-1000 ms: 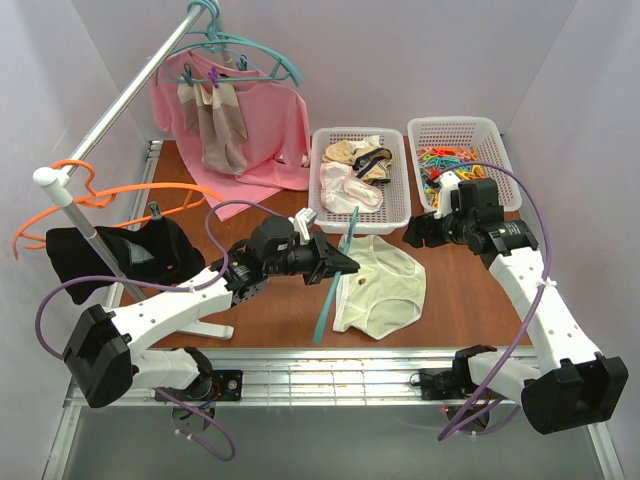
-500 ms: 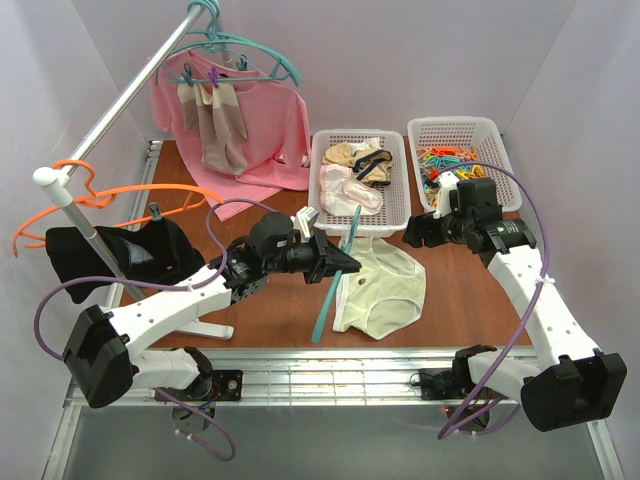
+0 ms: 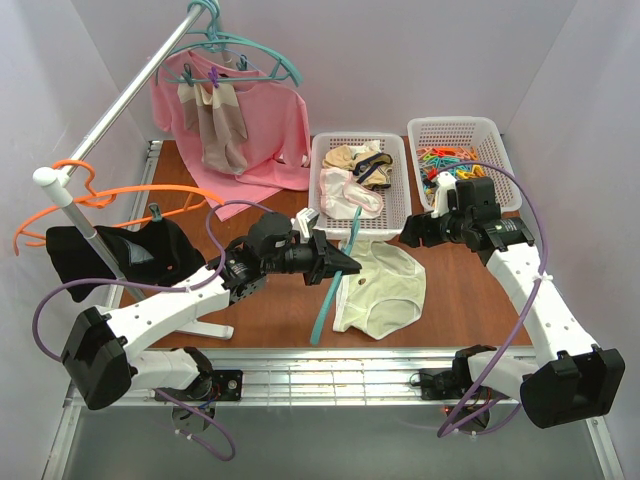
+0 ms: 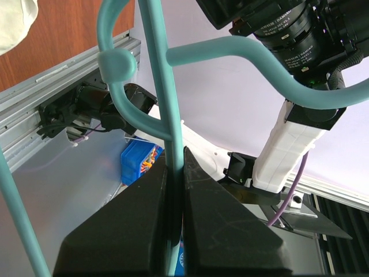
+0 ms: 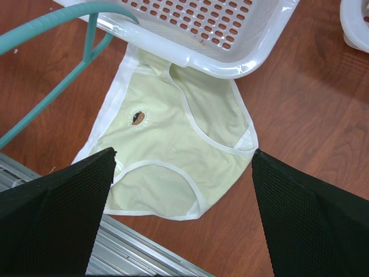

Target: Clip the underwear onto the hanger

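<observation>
Underwear (image 5: pixel 173 156): thin, limp, light; we'd pinch the white waistband edge.
Hanger (image 4: pixel 162 86): stiff, slim plastic, pinched by our left gripper (image 4: pixel 174 173).
Right gripper (image 5: pixel 183 153): spread wide, empty.

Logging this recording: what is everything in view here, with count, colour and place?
underwear: one, cream-yellow, flat on the table, near middle.
hanger: one, teal, over the underwear's left edge.
table: one, brown wood.
garment basket: one, white, far middle, holding mixed garments.
clip basket: one, white, far right.
clips: many, multicoloured, in the clip basket.
rail: one, metal, far left.
second teal hanger: one, on the rail.
pink cloth: one, under the second teal hanger.
orange hanger: one, on the rail.
black garment: one, below the orange hanger.
left gripper: shut on the hanger.
right gripper: open, near the clip basket.
</observation>
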`<act>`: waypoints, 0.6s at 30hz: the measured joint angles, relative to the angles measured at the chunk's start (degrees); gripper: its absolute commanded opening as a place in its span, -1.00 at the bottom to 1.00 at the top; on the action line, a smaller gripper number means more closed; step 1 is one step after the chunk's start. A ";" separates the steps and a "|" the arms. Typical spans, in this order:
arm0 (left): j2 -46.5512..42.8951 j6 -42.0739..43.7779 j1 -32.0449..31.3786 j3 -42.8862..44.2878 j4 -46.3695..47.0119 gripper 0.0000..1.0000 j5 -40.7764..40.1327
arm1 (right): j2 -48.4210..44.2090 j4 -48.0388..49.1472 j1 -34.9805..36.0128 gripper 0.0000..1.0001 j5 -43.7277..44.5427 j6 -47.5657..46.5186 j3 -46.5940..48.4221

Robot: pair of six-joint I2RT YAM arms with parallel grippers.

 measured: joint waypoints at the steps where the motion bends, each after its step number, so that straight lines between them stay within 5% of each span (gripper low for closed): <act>1: 0.00 -0.04 0.00 0.00 0.00 -1.00 0.02 | 0.00 0.17 0.00 0.72 -0.70 0.11 0.00; 18: -0.72 -3.10 1.05 -1.53 0.50 -1.00 2.58 | 1.70 12.79 0.00 0.69 -5.81 8.24 -8.28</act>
